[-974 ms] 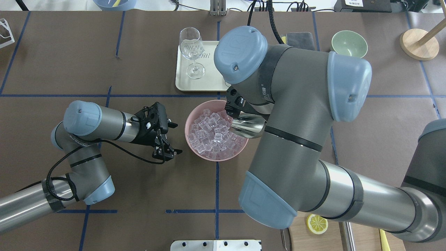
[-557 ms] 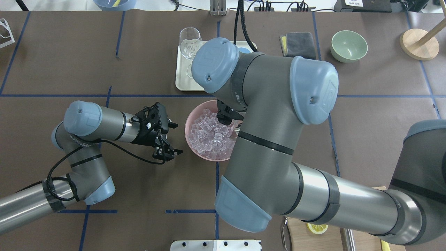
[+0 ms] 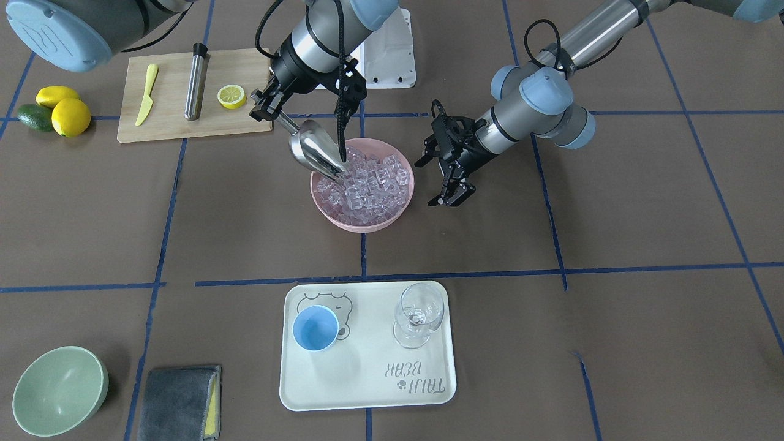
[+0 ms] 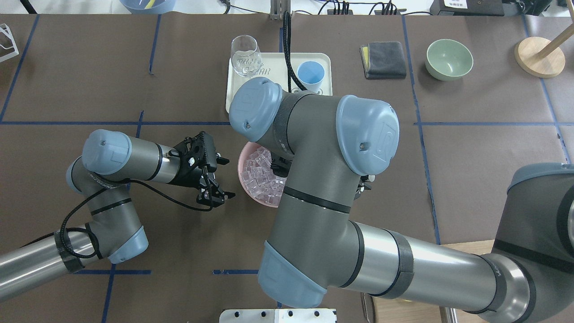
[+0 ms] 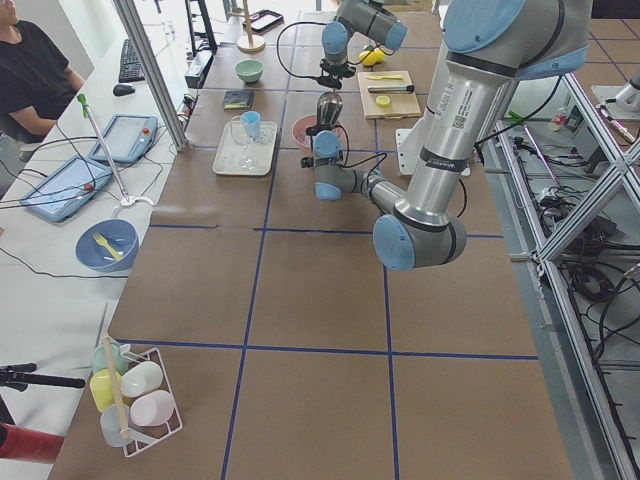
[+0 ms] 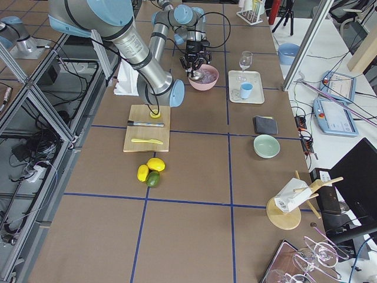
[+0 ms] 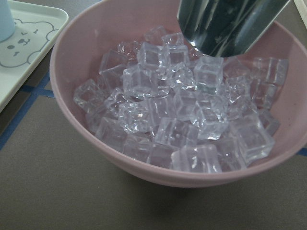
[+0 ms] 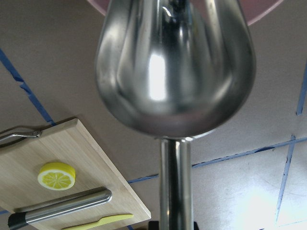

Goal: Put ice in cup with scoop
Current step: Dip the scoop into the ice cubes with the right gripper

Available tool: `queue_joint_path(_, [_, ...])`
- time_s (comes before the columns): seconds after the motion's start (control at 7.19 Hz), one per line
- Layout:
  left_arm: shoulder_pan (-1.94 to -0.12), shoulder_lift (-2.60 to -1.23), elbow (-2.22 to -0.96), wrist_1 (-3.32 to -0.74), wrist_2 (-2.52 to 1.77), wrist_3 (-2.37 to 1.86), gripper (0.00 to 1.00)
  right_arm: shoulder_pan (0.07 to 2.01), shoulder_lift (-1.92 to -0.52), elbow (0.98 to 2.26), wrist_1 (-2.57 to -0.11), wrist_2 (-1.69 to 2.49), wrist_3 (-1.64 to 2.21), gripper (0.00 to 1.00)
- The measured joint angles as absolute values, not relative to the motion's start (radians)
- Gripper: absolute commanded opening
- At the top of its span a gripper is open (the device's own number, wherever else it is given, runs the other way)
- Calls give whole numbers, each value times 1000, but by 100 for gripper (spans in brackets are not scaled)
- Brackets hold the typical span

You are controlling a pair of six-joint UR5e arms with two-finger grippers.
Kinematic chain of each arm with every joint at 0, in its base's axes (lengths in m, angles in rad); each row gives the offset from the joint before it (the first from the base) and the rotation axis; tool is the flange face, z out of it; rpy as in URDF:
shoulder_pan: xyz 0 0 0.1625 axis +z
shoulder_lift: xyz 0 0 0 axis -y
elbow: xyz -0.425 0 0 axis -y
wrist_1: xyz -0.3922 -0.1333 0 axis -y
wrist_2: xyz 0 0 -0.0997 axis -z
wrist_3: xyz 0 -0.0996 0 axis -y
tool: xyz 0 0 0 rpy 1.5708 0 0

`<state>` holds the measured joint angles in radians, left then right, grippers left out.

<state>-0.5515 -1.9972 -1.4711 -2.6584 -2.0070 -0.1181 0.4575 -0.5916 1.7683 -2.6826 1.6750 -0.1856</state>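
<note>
Desk (image 3: pixel 643 202): brown surface marked with blue tape lines. Pink bowl (image 3: pixel 361 225) stands at centre. Cream tray (image 3: pixel 324 386) carries one clear stemmed glass (image 3: pixel 419 313), upright. Pale green bowl (image 3: pixel 58 391) and folded grey cloth (image 3: pixel 177 401) sit side by side at one corner. Wooden board (image 3: pixel 171 128) bears a yellow knife (image 3: pixel 146 95), a steel cylinder (image 3: pixel 196 82) with black cap, and a lemon slice (image 3: pixel 231 96). Two lemons (image 3: pixel 70 116) and an avocado (image 3: pixel 35 117) lie beside the board.

- The left arm (image 4: pixel 112 157) and right arm (image 4: pixel 323 188) are silver-grey tubes joined by dark grey housings with black rings.
- Round light-blue caps (image 4: pixel 367 134) close the joints, each with an embossed logo and a small dark screw.
- A thin black cable (image 4: pixel 154 191) runs along the left arm, and a thicker braided cable (image 4: pixel 287 40) runs to the right arm.
- The left gripper (image 4: pixel 228 177) and right gripper (image 3: pixel 268 110) are black.
</note>
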Motion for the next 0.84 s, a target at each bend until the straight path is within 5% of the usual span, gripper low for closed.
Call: queue_joint_path(0.84, [-554,-2000,-1474,-2660,-2007,-118,100,462,-648,1736,-2493,1731,-179,0])
